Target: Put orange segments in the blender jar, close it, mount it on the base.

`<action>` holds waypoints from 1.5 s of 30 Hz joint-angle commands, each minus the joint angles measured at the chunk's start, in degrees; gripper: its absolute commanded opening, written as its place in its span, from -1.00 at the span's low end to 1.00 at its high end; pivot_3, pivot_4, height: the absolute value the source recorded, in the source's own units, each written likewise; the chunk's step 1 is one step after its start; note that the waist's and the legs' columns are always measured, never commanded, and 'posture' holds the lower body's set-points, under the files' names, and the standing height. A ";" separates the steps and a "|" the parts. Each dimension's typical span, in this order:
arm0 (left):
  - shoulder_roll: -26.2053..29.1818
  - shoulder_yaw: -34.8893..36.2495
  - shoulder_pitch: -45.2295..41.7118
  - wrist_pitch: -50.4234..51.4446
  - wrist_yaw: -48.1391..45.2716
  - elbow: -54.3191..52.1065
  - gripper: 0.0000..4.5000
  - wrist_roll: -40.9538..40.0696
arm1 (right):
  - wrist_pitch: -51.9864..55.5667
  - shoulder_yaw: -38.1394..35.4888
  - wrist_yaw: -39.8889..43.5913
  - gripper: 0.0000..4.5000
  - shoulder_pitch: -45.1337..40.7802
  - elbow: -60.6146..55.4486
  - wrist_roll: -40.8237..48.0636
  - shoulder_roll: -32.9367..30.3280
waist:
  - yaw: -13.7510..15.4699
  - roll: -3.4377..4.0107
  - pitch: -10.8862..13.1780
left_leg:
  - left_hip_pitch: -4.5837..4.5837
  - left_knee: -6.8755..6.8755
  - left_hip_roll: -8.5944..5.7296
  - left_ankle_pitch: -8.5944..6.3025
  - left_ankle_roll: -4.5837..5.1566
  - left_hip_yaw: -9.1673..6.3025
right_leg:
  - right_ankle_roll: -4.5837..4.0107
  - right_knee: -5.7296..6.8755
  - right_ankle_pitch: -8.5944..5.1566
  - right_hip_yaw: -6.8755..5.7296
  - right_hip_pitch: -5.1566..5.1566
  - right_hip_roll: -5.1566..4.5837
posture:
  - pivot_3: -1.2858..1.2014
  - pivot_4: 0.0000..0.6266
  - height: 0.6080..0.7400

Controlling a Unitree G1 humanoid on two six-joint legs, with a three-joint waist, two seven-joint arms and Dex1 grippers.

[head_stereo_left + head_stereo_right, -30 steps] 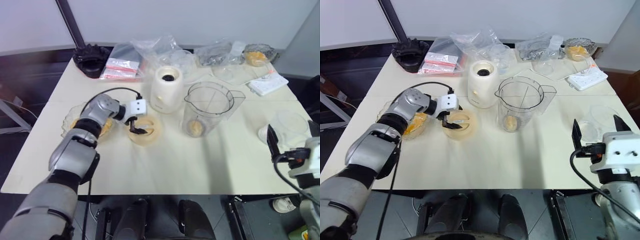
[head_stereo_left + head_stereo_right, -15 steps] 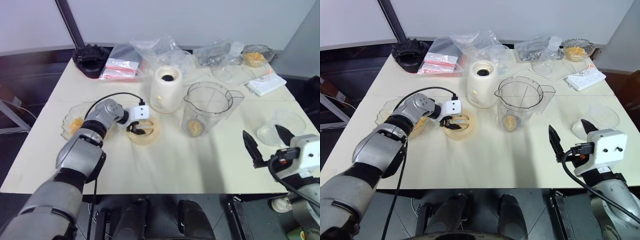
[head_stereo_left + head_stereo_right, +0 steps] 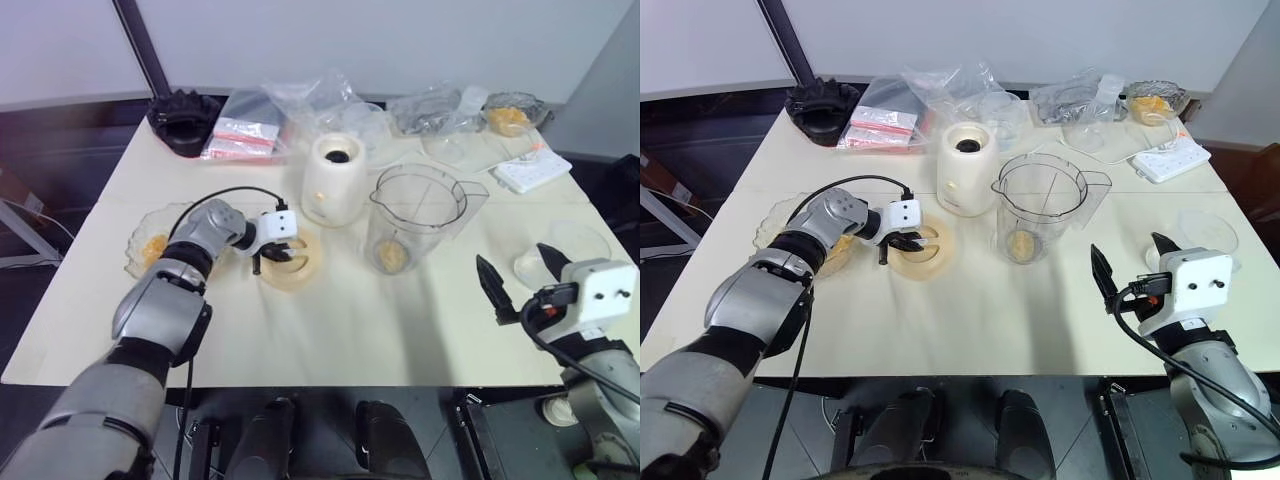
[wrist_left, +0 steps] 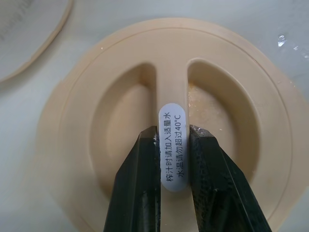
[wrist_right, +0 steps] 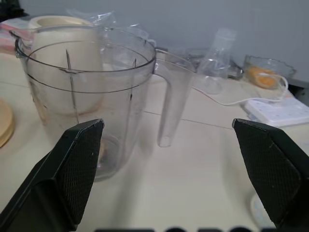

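Segments sit in our jar; left jaws pinch the lid, right jaws gape; closing, mounting remain.

Bare table lies open before the blender jar (the base crowds its far-left side).

Left claw clamped, right claw agape
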 commanded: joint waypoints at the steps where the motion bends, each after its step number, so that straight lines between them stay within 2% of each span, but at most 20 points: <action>1: 3.33 3.87 -8.30 -0.21 -9.99 -5.83 -0.89 -4.50 | -2.51 -0.64 0.10 1.00 -0.62 1.74 -1.49 0.62 | 0.08 -0.05 0.03 | -0.35 0.06 -0.02 0.00 0.02 0.00 | -0.08 0.01 0.13 0.00 -0.32 0.01 | 0.03 -0.52 1.00; 4: 4.38 7.79 -14.59 3.03 -14.84 -8.84 -0.89 -8.97 | -3.71 -0.61 -0.30 1.00 -1.11 3.75 -2.76 1.43 | 0.24 -0.09 0.06 | -0.88 0.19 -0.07 0.02 0.02 -0.04 | 0.07 0.06 0.24 0.00 -0.78 0.04 | 0.03 -0.52 1.00; 10: 5.20 13.92 -27.29 6.48 -14.80 -6.99 -0.89 -13.63 | -4.37 0.76 -0.06 1.00 -4.05 5.90 -3.04 2.31 | -0.33 0.01 0.02 | -0.79 0.17 -0.11 -0.14 0.28 0.09 | 0.19 -0.08 0.18 0.05 -0.69 -0.01 | 0.03 -0.52 1.00; 13: 1.73 16.22 -32.82 12.45 -13.29 -4.02 -0.89 -15.52 | -5.03 1.39 -0.21 1.00 -5.93 8.21 -3.50 2.67 | -0.20 0.02 0.03 | -0.73 0.16 -0.08 -0.14 0.29 0.07 | 0.22 0.05 0.15 0.05 -0.67 0.04 | 0.03 -0.52 1.00; 17: -4.73 17.36 -37.45 19.57 -11.73 -1.74 -0.89 -16.17 | -6.13 -1.43 -3.12 1.00 -10.25 10.86 -0.21 6.81 | 0.04 -0.02 0.06 | -0.74 0.37 -0.09 -0.13 0.29 0.03 | 0.42 0.13 0.04 0.03 -0.60 0.06 | 0.03 -0.52 1.00; 25: -15.31 10.30 -38.33 21.00 -5.68 0.70 -0.89 -7.35 | -9.21 1.09 -3.89 1.00 -9.01 13.81 -3.80 9.14 | -0.29 0.04 0.07 | -0.72 0.25 -0.12 -0.15 0.33 0.12 | 0.36 0.09 0.15 0.10 -0.63 0.04 | 0.03 -0.52 1.00; 28: -17.22 8.98 -37.58 20.53 -4.52 1.37 -0.89 -5.46 | -9.30 1.39 -4.02 1.00 -7.51 12.15 -4.70 9.24 | -0.56 0.15 0.08 | -0.72 0.24 -0.11 -0.15 0.33 0.14 | 0.35 0.12 0.15 0.12 -0.66 0.05 | 0.03 -0.52 1.00; 38: -21.76 8.17 -34.67 20.30 -0.05 2.31 -0.89 -2.42 | -3.61 -3.20 -0.70 1.00 -0.46 1.47 -0.42 3.35 | 0.00 0.19 0.04 | -0.70 0.33 -0.10 -0.15 0.33 0.14 | 0.38 0.11 0.14 0.13 -0.61 0.04 | 0.03 -0.52 1.00; 45: -24.18 9.43 -34.53 21.72 0.89 2.46 -0.89 -3.10 | -1.02 -1.41 -3.48 1.00 0.54 -2.63 -0.57 5.47 | 0.00 0.18 0.05 | -0.71 0.37 -0.11 -0.16 0.33 0.14 | 0.54 0.08 0.04 0.13 -0.58 0.02 | 0.03 -0.52 1.00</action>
